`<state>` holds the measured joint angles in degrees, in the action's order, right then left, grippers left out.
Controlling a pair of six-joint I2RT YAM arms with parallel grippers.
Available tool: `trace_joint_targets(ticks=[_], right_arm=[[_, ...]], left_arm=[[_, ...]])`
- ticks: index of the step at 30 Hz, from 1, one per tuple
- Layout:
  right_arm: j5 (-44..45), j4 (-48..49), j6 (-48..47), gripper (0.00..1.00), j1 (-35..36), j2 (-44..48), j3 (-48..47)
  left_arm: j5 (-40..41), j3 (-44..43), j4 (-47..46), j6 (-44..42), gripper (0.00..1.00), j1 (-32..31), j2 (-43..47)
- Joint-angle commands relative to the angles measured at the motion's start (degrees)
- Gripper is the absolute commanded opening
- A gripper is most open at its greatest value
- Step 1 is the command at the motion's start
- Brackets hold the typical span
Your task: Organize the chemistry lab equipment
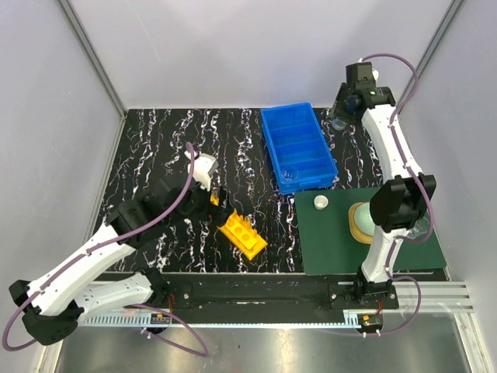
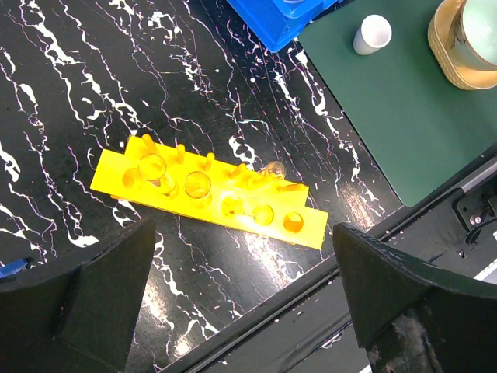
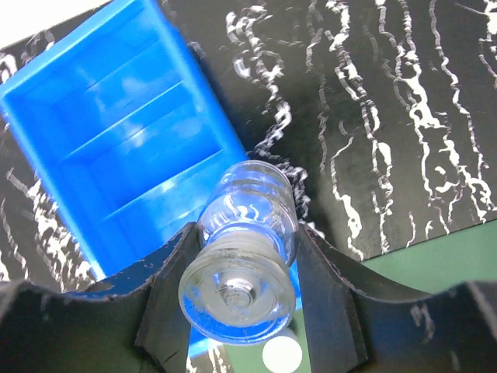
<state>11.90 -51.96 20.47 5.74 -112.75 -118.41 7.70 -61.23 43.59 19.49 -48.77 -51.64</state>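
My right gripper [image 3: 245, 268] is shut on a small clear glass beaker [image 3: 242, 260] and holds it in the air by the far right corner of the blue divided bin [image 1: 299, 146]; the bin [image 3: 116, 148] fills the left of the right wrist view. A clear glass piece [image 1: 291, 174] lies in the bin's near compartment. The yellow rack [image 1: 242, 235] lies flat on the black marbled table, with a clear tube [image 2: 268, 171] against it. My left gripper [image 2: 241, 303] is open and empty, above the table by the far end of the rack [image 2: 206, 194]. A small white round piece [image 1: 321, 203] stands on the green mat.
A dark green mat [image 1: 373, 252] covers the near right of the table. A pale green bowl on a tan disc [image 1: 361, 220] stands on it, partly behind the right arm. A dark rail [image 1: 256, 291] runs along the near edge. Grey walls close the workspace.
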Motion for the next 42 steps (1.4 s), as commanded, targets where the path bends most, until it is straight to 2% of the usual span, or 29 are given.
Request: trace_joint_targets(ticks=[1,9,13,22,42], right_arm=[[2.3,-1.7,-1.9,0.01,4.9,8.5,3.0],[-0.8,1.2,0.4,0.02,11.2,19.8,17.9],[-0.3,2.4,0.8,0.02,14.3,21.8,22.9],[0.1,7.2,1.5,0.02,16.5,22.1,32.4],[2.5,13.1,-2.6,0.01,16.5,12.5,32.8]], left_arm=[[0.6,0.7,-2.3,-0.5,0.99,0.3,1.4],[0.8,0.1,-1.1,0.4,0.99,0.4,2.8],[1.0,-0.3,0.0,0.8,0.99,0.3,3.6],[1.2,-0.3,1.7,1.9,0.99,0.4,5.5],[1.9,0.0,2.7,1.3,0.99,0.3,5.4]])
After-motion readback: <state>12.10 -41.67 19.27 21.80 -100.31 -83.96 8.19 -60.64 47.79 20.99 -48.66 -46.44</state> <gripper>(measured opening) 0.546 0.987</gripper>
